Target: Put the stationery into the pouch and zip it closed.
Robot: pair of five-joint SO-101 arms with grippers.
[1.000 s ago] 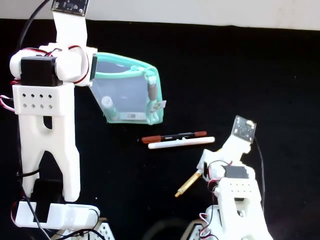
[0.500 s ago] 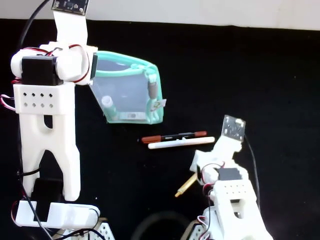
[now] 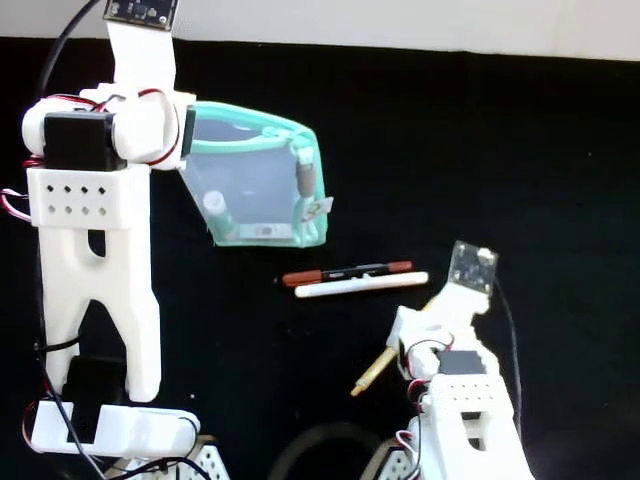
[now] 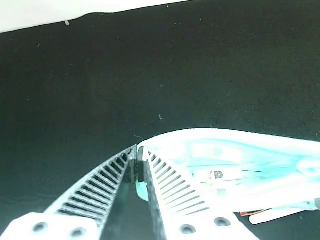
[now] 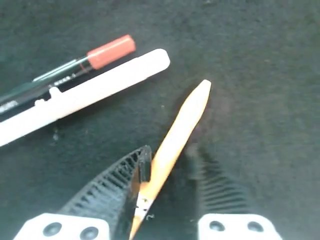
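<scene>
Left gripper (image 4: 137, 152): jaws are pressed onto the rim of the pouch (image 4: 235, 150), held at the far left.
Right gripper (image 5: 169, 159): jaws are spread around the orange pencil (image 5: 182, 120), near right.
Pens: a red-capped pen (image 5: 107, 52) and a white pen (image 5: 90, 95) are laid side by side between pouch and pencil.

Clear pouch (image 3: 255, 190) with teal trim, two small items inside, its edge pinched by the left gripper (image 4: 137, 156). Near it a red-capped pen (image 3: 347, 272) and white pen (image 3: 362, 286) lie side by side; a yellow stick (image 3: 375, 369) lies slanted close by
</scene>
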